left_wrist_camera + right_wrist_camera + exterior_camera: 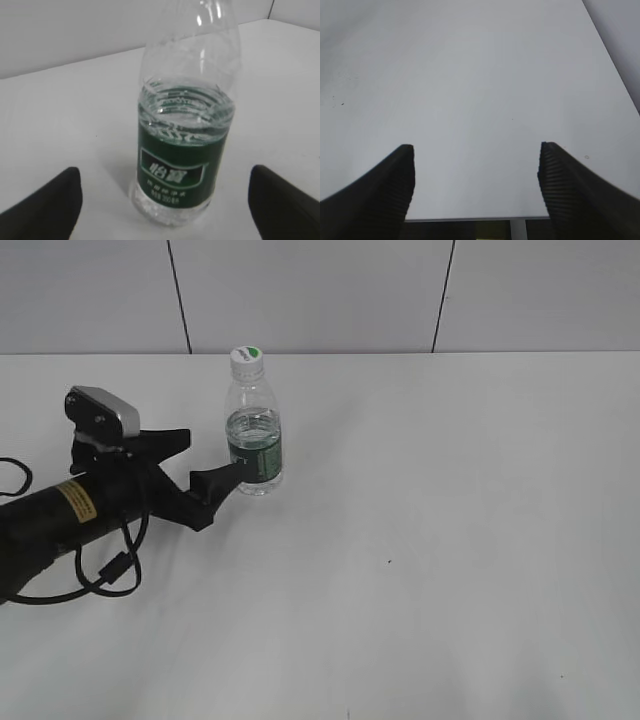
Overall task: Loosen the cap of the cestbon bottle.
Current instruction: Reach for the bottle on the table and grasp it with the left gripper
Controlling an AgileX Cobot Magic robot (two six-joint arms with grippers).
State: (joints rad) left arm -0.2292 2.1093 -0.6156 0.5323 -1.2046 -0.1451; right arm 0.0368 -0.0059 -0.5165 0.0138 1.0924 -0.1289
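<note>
Lighting is even, bright, diffuse in all 3 views; no hard shadows. Exterior view is sharp: the bottle (254, 430) casts only a faint soft shadow at approx 2 o'clock on the white table (450, 540), w/ small glints on the clear plastic. Left wrist view is soft, slightly blurred; bottle label text is fuzzy, highlights near 12 o'clock, black fingertips (47, 207) out of focus. Right wrist view: tabletop greyer toward 10 o'clock, ribbed fingertips (380, 195) dark, underexposed.
</note>
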